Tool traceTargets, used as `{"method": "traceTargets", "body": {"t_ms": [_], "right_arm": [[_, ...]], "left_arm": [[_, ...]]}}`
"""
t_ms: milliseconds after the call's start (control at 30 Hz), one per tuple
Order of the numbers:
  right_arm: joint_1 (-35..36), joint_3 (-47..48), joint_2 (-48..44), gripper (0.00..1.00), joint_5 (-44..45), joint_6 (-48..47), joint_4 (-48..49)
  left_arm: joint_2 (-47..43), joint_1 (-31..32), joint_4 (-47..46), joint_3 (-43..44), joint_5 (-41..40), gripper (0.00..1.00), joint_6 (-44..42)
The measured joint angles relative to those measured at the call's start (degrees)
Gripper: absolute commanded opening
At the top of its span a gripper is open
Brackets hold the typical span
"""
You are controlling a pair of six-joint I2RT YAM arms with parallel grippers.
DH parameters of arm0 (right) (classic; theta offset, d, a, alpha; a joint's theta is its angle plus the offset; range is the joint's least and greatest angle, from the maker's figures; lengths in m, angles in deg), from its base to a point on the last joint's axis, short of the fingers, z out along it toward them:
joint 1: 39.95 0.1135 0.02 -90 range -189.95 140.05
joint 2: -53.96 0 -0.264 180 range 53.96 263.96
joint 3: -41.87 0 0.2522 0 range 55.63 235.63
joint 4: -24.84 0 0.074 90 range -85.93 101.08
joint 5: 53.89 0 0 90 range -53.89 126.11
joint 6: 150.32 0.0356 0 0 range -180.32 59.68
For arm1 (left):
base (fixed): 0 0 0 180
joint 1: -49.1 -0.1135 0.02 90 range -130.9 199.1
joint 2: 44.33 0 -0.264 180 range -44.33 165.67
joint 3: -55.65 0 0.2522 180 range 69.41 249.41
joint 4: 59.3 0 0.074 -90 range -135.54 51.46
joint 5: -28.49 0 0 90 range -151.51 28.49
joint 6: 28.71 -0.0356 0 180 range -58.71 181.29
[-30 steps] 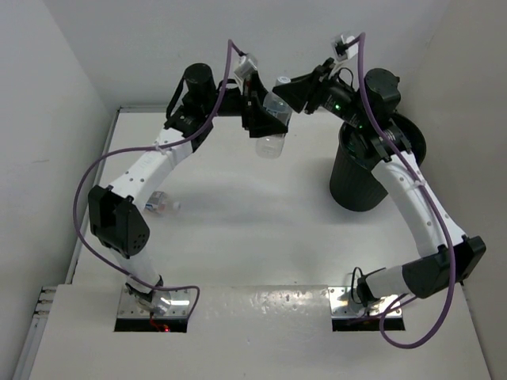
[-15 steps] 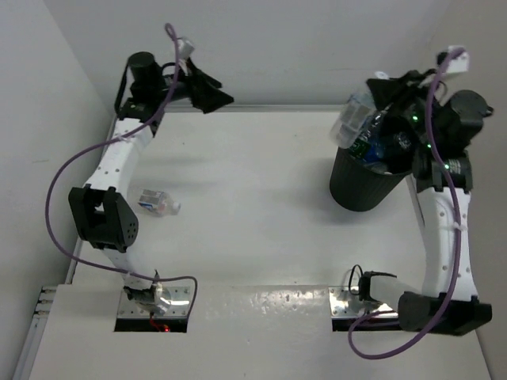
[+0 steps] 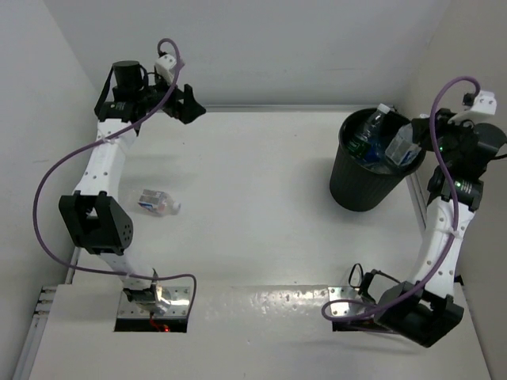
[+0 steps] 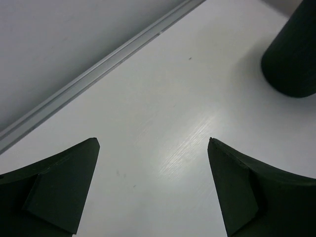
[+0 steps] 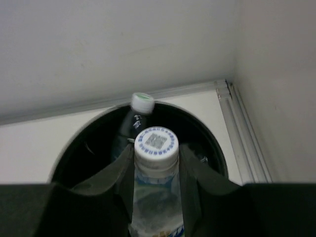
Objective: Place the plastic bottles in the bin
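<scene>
The black bin (image 3: 366,184) stands at the far right of the table. My right gripper (image 3: 412,142) is shut on a clear plastic bottle (image 3: 401,145) with a white cap (image 5: 156,143) and holds it over the bin's mouth (image 5: 89,150). Another bottle (image 5: 132,121) with a white cap leans inside the bin, with more bottles (image 3: 368,136) in it. A small clear bottle (image 3: 157,203) with a blue label lies on the table at the left. My left gripper (image 3: 190,107) is open and empty, high at the back left, with its fingers (image 4: 64,187) wide apart.
White walls close in the table at the back and both sides. A metal rail (image 4: 94,79) runs along the back edge. The bin also shows at the upper right of the left wrist view (image 4: 294,54). The arm bases (image 3: 154,301) sit at the near edge.
My right gripper has swung right and brought the bottle over the bin's mouth. My left gripper has drawn back to the far left corner, open.
</scene>
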Motion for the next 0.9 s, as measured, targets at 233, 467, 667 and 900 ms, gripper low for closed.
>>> {"method": "traceTargets", "body": {"t_ms": [233,467,667,900], "right_arm": [[-0.17,-5.75,2.10,0.39,-1.66,-1.68,6.69],[1.01,-3.96,5.77,0.86,-2.54,-1.73,2.08],[1.42,3.98,7.34,0.94,-3.26,1.90,-3.61],[6.27,17.79,7.26,0.95,-7.15,7.13,-2.86]], "left_arm": [[-3.26,-5.16,7.87,-5.86,-6.62,0.99,-10.82],[-3.43,-8.87,20.68,-6.84,-8.90,0.99,-26.27],[-3.21,-9.46,38.21,-5.14,-10.05,0.98,-48.19],[-3.72,-12.59,44.65,-11.13,-14.97,0.98,-65.05]]}}
